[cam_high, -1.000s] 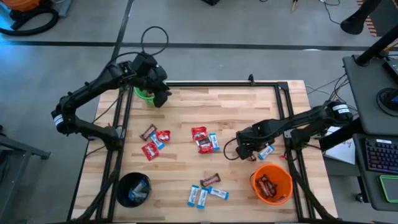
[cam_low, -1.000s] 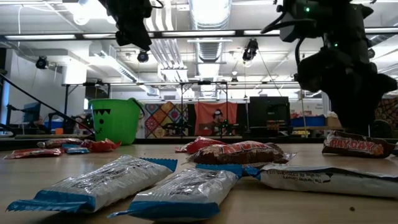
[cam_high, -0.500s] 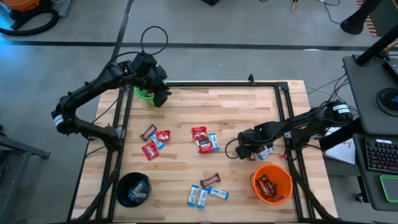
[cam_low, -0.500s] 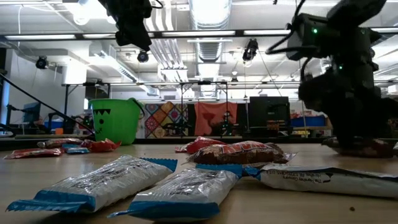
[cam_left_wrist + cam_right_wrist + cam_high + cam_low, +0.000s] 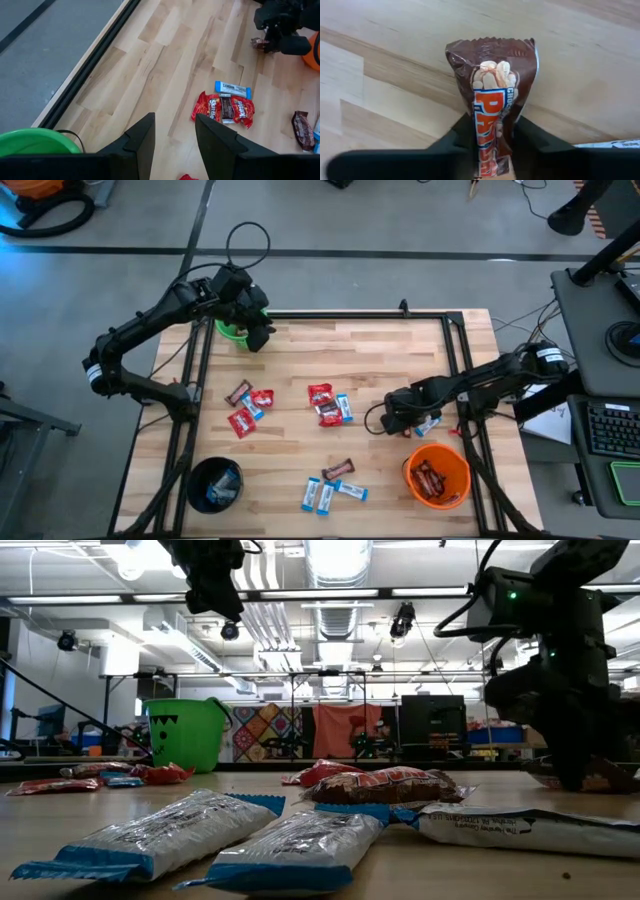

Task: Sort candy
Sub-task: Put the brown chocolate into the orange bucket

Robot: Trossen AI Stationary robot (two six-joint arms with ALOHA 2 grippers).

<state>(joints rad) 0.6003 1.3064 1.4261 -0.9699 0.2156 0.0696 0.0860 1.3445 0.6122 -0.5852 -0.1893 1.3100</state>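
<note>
My right gripper stands low over the table's right side, shut on a dark brown candy bar that lies on the wood. The bar also shows under the gripper in the low view. My left gripper hangs open, high by the green bucket at the far left corner, with nothing between its fingers. Other candy lies loose in clumps at the left, the middle and the near middle. My right gripper pinches the brown bar between its two fingers, one on each long side, near the end closest to the wrist camera. The fingers come steeply from above and lie across the bar. The bar lies flat on the table.
An orange bucket holding brown bars stands near the right gripper at the near right. A black bucket with blue-and-white packets sits at the near left. A blue-and-white packet lies just right of the right gripper.
My right gripper has sunk down onto the brown bar, rolling a little, and its fingers have closed in on the bar's sides. The bar has stayed on the table.
</note>
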